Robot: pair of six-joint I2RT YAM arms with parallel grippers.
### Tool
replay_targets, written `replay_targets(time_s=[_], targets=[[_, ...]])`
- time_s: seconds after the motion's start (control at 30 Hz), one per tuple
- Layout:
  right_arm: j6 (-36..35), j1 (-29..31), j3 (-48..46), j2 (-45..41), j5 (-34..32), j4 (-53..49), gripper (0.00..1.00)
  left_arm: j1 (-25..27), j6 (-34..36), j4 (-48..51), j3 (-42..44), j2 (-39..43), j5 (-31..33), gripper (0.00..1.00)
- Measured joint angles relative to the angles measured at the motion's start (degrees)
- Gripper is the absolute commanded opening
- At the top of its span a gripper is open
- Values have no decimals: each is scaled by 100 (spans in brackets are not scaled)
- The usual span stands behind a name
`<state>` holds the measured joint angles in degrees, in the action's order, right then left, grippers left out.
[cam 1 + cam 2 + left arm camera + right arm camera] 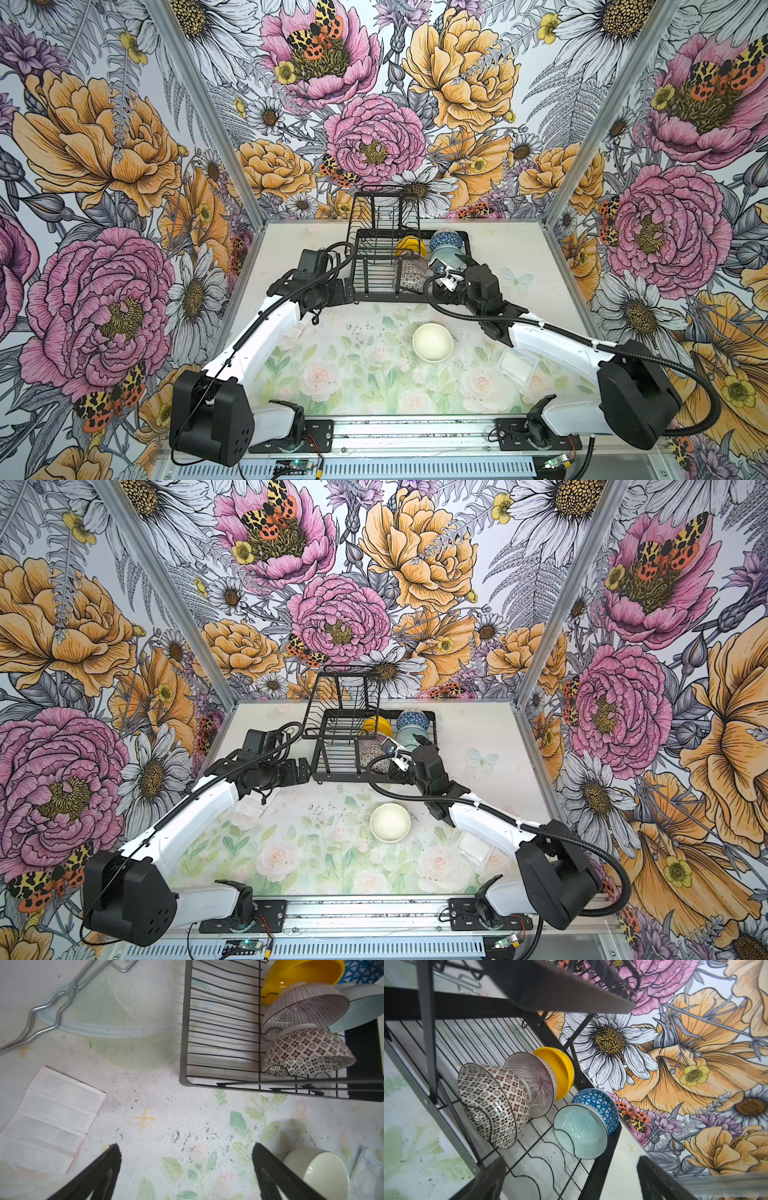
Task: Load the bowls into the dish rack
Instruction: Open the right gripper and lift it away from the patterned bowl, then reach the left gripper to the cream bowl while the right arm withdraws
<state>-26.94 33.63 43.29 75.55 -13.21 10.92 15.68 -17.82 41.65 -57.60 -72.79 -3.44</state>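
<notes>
The black wire dish rack [386,296] [332,771] stands at the back middle of the table. Five bowls lean on edge in its slots: yellow [560,1072], pink-striped [537,1084], brown-and-white patterned [494,1101], blue-patterned [598,1101] and pale teal [580,1132]. A plain cream bowl [432,342] [390,822] [324,1169] sits upright on the table in front of the rack. My right gripper [570,1160] [454,264] hangs open and empty over the rack's right front, beside the teal bowl. My left gripper [186,1148] is open over bare table left of the rack.
Thin metal tongs [52,1005] lie on the table beyond the left gripper. A folded white sheet [52,1118] lies to its left. A clear square plastic tub [518,365] sits under the right forearm. Flowered walls close in the table on three sides.
</notes>
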Motion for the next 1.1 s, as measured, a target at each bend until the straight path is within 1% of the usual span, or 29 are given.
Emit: replay_targets(time_s=[0.07, 0.23, 0.33, 0.47, 0.6, 0.73, 0.83, 0.97, 1.1], targets=[[455, 39, 76, -319, -205, -463, 100, 138, -20, 83, -59, 85, 46, 99], [1757, 72, 551, -1001, -664, -1849, 99, 680, -160, 190, -133, 232, 160, 99], [2564, 61, 868, -1338, -758, -2686, 99, 997, -284, 234, -133, 227, 199, 99], [3528, -103, 1432, -1305, -501, -3724, 99, 1364, -439, 273, -133, 214, 258, 99], [4271, -442, 1539, -1134, 186, -4363, 98, 1746, -595, 262, -133, 68, 321, 99], [4708, -726, 1539, -883, 754, -4734, 98, 2118, -741, 170, -133, -337, 350, 97], [4863, -852, 1537, -704, 1021, -4863, 98, 2361, -883, 15, -133, -616, 343, 94], [4948, -922, 1530, -525, 1248, -4942, 98, 2588, -1005, -286, -133, -973, 271, 89], [4966, -933, 1506, -428, 1394, -4968, 98, 2732, -1095, -595, -138, -1416, 61, 82]])
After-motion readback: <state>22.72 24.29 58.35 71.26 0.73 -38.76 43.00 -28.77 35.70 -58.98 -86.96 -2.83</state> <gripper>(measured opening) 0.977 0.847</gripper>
